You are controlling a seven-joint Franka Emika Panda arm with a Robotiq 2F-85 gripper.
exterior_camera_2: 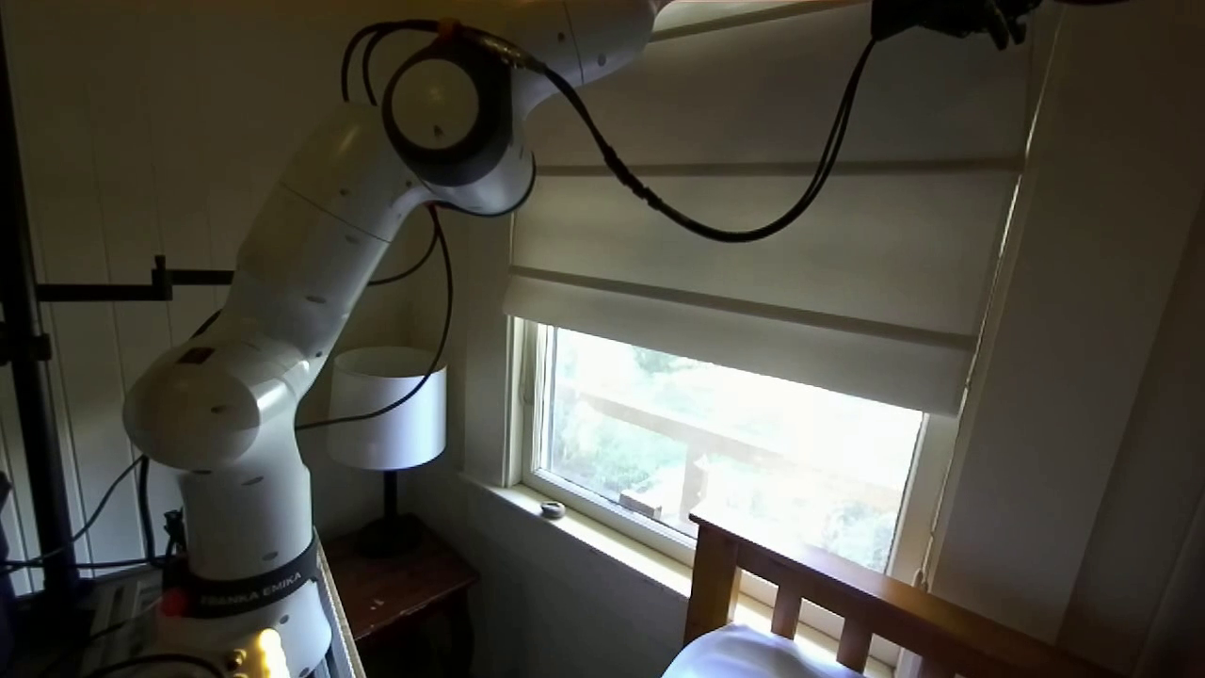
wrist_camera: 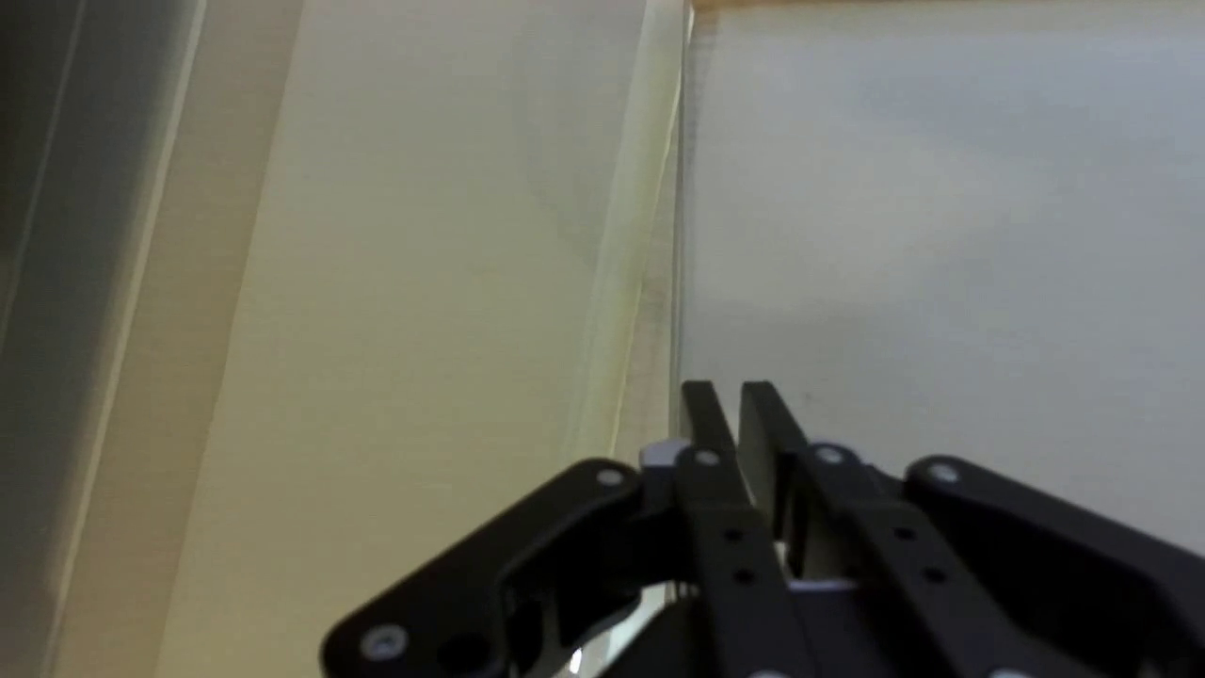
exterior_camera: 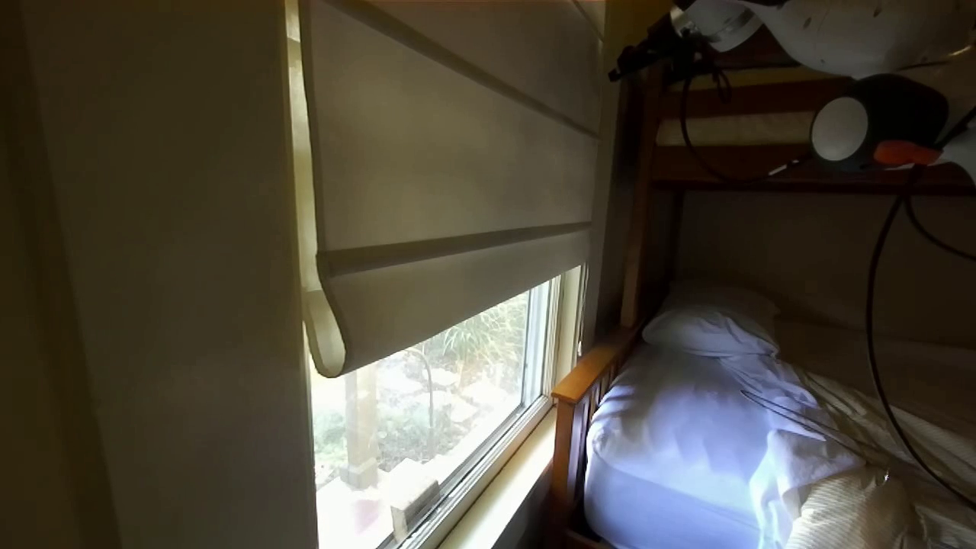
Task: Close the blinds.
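Wide cream fabric Roman shade [exterior_camera: 457, 152] hung partway down the pale-framed window [exterior_camera_2: 734, 452]; we judged it light, limp, best taken by its rolled hem [exterior_camera_2: 739, 348]. Black gripper [wrist_camera: 727, 388] stood high — fingers [wrist_camera: 706, 419] barely parted, nothing visible between. Below lay room over bright glass [exterior_camera: 488, 358]; brown wooden bed rail [exterior_camera_2: 847, 579] crowded one corner.

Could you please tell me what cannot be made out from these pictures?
Blinds: top cut off by the upper edge in both exterior views.
Small object on windowsill: too small to identify in an exterior view.
Whatever lies behind the claw: hidden by it, wrist view.
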